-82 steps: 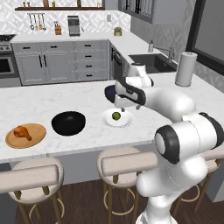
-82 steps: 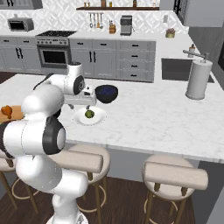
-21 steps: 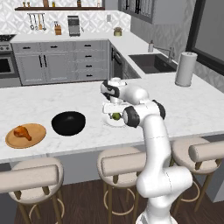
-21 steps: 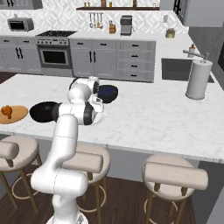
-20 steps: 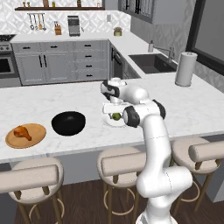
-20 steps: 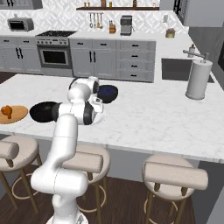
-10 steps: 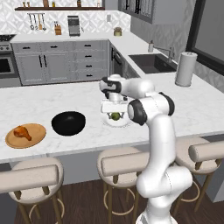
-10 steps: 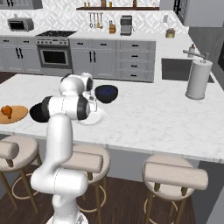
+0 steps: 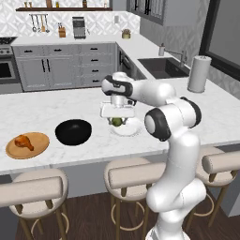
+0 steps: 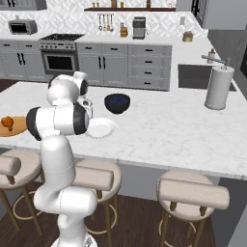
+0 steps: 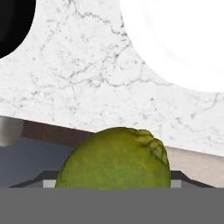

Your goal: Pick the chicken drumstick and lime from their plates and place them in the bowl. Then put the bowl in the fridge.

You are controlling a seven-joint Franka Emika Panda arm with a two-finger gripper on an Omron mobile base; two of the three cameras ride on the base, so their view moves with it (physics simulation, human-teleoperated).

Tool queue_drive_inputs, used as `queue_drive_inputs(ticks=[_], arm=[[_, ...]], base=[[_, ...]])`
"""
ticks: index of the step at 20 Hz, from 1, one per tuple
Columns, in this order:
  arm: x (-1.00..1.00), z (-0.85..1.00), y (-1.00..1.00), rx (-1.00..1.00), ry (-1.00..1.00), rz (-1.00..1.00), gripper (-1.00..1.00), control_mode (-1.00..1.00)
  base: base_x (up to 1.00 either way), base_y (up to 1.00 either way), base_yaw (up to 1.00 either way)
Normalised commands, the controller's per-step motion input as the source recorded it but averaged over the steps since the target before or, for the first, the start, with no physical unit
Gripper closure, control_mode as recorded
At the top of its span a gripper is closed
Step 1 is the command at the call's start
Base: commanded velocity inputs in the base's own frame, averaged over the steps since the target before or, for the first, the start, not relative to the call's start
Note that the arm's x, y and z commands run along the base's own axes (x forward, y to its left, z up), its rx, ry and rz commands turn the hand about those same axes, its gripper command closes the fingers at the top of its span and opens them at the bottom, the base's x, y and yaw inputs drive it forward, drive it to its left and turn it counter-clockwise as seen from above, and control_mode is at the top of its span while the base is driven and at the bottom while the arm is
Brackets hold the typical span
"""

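Observation:
The lime, yellow-green, sits between my gripper's jaws close to the hand camera, lifted off the glossy white plate. In the left base view my gripper hangs over the white plate's left edge, shut on the lime. The wide black bowl lies to the left of it. Farther left the chicken drumstick rests on the wooden plate. The fridge is out of view.
A smaller dark blue bowl stands behind the white plate. A paper towel roll and the sink are at the far right. Bar stools line the counter's front edge.
The arm's elbow has swung to the right in the left base view over the last second. The hand stays over the white plate's left side with the lime in its jaws.

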Motion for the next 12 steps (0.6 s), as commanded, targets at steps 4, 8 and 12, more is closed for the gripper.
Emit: queue_drive_inputs(ticks=[4,8,12], arm=[[0.00,0.13,0.93,0.00,-0.02,0.00,1.00,-1.00],[0.01,0.01,0.95,0.00,-0.07,0.00,1.00,-1.00],[0.58,-0.01,0.83,-0.04,0.01,0.00,1.00,-1.00]], base=[[0.00,0.00,0.00],[0.00,0.00,0.00],[0.00,0.00,0.00]])
